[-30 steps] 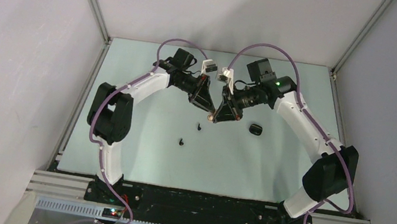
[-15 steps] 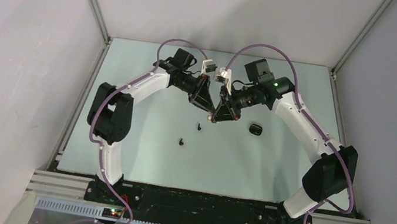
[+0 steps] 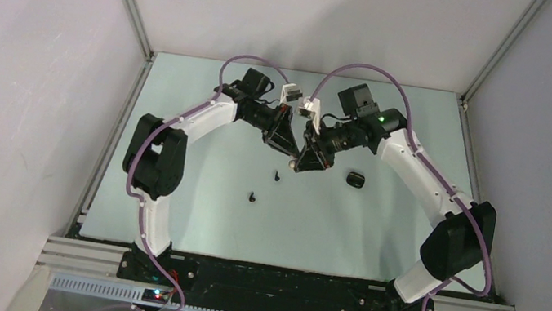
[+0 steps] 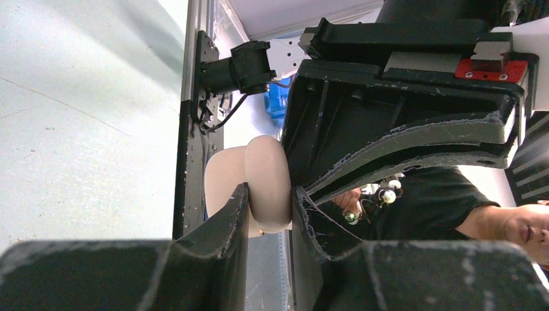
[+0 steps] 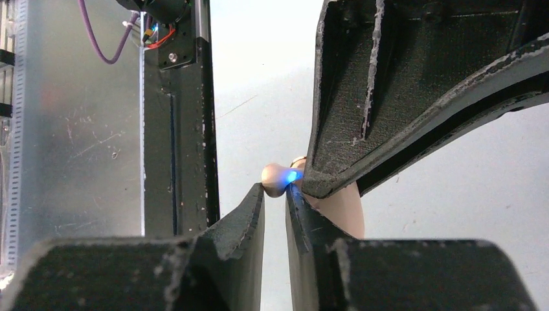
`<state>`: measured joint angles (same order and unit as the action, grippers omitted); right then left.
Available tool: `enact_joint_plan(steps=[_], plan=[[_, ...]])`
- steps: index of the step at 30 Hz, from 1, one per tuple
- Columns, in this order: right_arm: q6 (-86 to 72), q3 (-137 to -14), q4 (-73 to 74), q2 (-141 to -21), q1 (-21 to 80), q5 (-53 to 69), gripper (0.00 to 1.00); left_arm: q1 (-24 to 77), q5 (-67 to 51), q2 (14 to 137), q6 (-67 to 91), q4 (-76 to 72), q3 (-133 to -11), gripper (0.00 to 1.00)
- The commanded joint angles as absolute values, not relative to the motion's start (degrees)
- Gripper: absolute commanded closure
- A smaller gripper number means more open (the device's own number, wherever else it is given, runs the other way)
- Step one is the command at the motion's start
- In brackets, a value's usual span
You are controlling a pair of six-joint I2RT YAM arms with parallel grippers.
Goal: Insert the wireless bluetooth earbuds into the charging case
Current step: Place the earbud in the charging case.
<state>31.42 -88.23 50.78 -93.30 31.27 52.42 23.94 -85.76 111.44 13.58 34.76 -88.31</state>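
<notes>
My left gripper [image 4: 270, 192] is shut on a cream charging case [image 4: 267, 175] and holds it above the table's middle. My right gripper [image 5: 275, 189] meets it tip to tip [image 3: 296, 161]. A cream earbud [image 5: 277, 176] with a blue light sits at the right fingertips, against the case [image 5: 344, 208]. The right jaws stand slightly apart, with an empty gap behind the bud. Two black earbuds [image 3: 276, 177] [image 3: 252, 197] lie on the table in front of the grippers.
A black charging case [image 3: 356, 179] lies on the table to the right of the grippers. Grey walls and aluminium frame posts [image 3: 126, 1] bound the table [image 3: 190, 209] on three sides. A person's arm shows beyond the table in the left wrist view.
The right jaws have parted a little at the cream earbud. Both arms stay almost in place, and the black earbuds and black case have not moved.
</notes>
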Motion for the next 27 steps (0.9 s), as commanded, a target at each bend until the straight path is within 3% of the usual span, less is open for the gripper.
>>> enact_joint_plan(steps=[1,19,27], plan=[[30.34,-90.89,52.5,-92.11,30.83,48.29,0.78,24.08,-88.9,111.17,14.53,33.69,-90.15,1.0],[23.37,-89.57,44.93,-88.23,32.66,39.39,0.76,24.17,-89.47,111.66,14.68,33.8,-90.29,1.0],[21.53,-90.86,44.62,-81.83,27.36,46.65,0.72,23.22,-87.78,110.73,14.71,33.61,-90.59,1.0]])
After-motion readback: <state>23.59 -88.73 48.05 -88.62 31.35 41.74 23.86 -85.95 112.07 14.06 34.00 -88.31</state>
